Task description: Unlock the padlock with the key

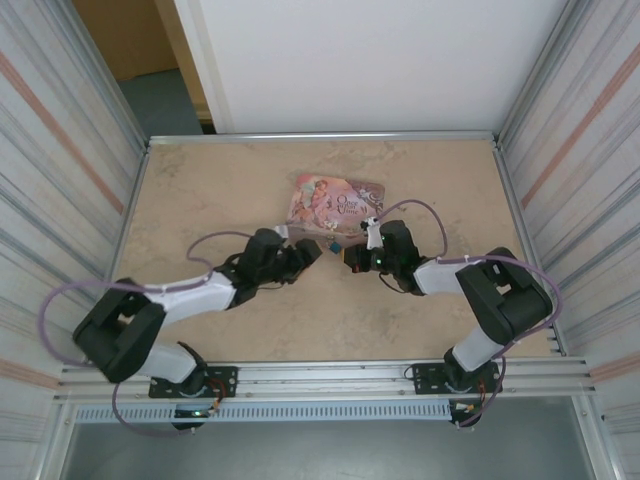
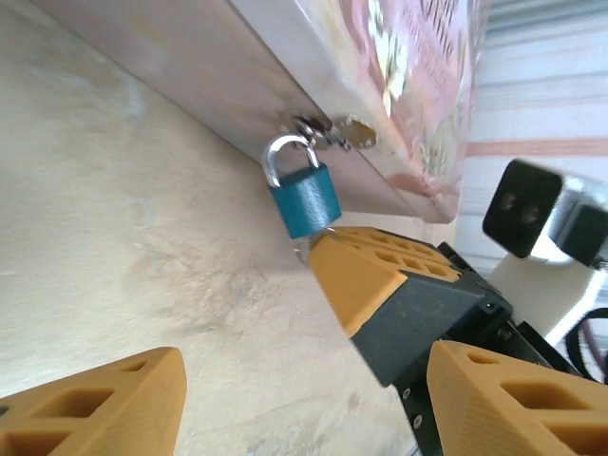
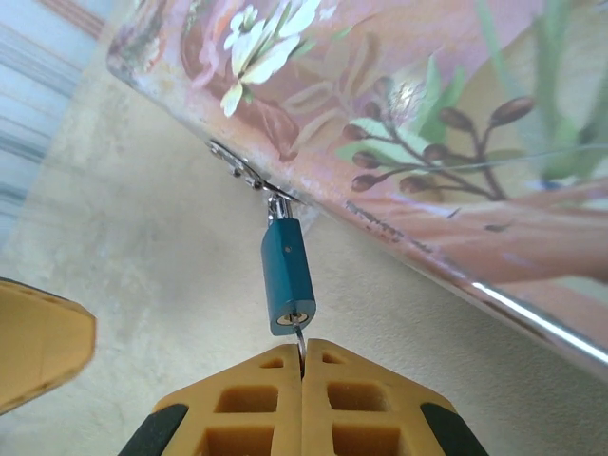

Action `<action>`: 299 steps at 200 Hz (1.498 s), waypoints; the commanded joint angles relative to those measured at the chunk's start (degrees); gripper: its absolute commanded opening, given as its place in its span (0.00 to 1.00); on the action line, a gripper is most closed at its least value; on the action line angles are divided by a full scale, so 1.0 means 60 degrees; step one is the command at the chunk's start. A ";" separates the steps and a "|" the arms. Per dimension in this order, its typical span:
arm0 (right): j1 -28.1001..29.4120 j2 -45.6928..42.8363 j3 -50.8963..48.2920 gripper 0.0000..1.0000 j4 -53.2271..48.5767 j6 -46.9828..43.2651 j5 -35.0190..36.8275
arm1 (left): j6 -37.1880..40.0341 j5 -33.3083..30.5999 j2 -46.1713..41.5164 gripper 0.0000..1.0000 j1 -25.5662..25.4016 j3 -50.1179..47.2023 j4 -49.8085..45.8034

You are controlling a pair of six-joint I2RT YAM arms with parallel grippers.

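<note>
The tin sits mid-width on the bench, closer to the far edge than the near edge, hasp side facing the arms. The padlock hangs off that hasp on the tin's near wall, shackle through the loop. Its body points out toward the near edge w/ the keyhole end facing the R gripper.

R gripper: fingers pressed together, clamped on the key. Just a thin silver sliver of blade shows btwn the fingertips and the keyhole, so the key looks seated or nearly so; how deep, can't tell. The gripper lines up straight along the padlock's long axis, prob. so a wrist roll turns the key w/o bending it.

L gripper: its 2 fingers stand wide apart w/ nothing btwn them, just beside the padlock on its L side, not touching it. I judge it's placed there to brace the body when the key turns. The lock is small and free to swing on the hasp, so w/o a hold it'd likely spin w/ the key.

The shackle reads as closed, both legs in the body, so not unlocked yet. Step in hand: key in, turn pending. Risks: the key slipping in the pads, or the padlock twisting instead of opening.
</note>
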 commanded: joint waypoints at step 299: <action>0.1469 -0.1017 0.0435 0.00 -0.1399 0.3470 0.0243 | -0.4126 -0.1514 0.4634 0.41 -0.1062 -0.1916 1.0007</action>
